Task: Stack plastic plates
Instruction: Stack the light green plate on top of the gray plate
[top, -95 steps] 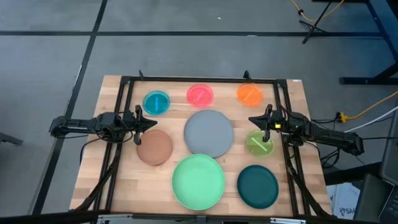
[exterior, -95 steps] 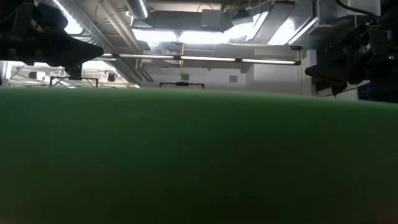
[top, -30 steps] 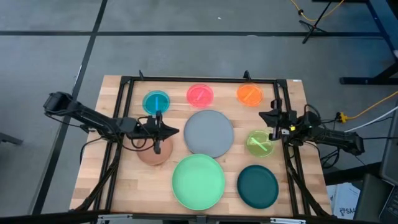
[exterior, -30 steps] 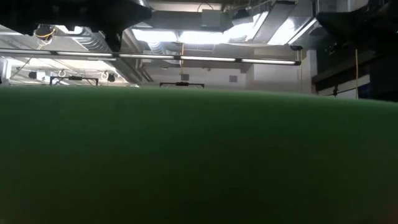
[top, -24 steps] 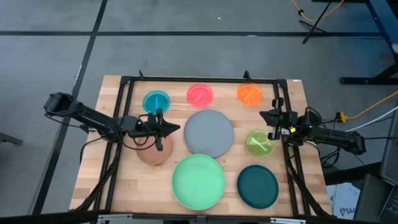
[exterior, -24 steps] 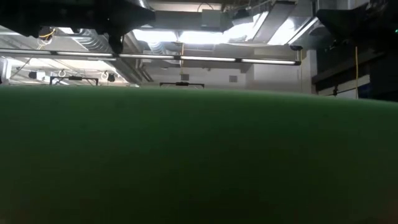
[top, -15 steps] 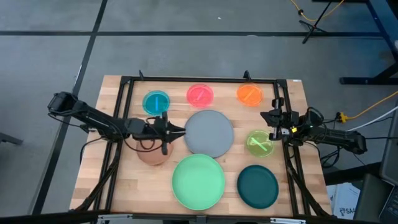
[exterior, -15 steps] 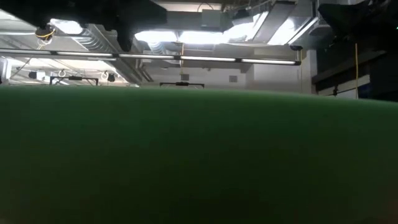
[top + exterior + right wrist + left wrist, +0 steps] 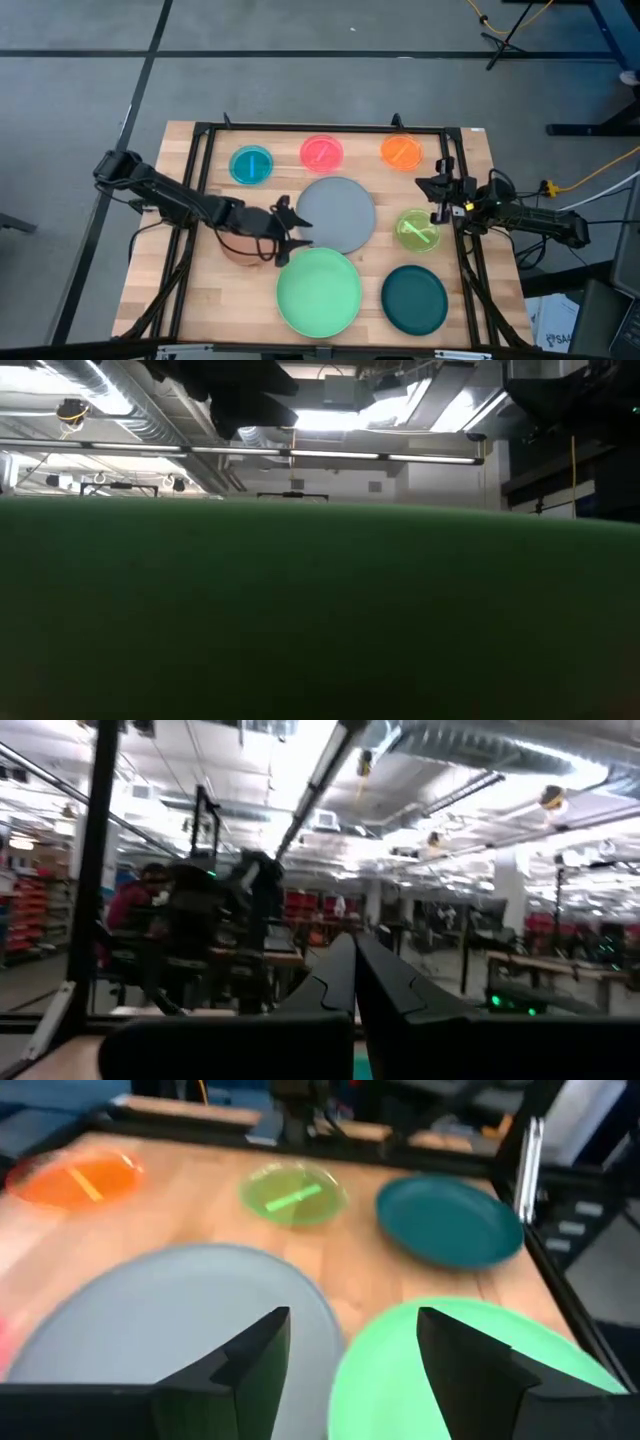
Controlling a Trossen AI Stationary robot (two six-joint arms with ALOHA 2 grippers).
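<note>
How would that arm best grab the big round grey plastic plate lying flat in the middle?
Probably by its raised rim: the large round grey plastic plate lies flat, so only the edge offers purchase. The left end effector, fingers open, is already at the plate's left edge near the large mint green plastic plate, so come in low from that side.

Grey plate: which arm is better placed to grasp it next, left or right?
Probably left. The left gripper is open beside the grey plate's edge, while the right gripper, shut, hangs above the lime plate.
</note>
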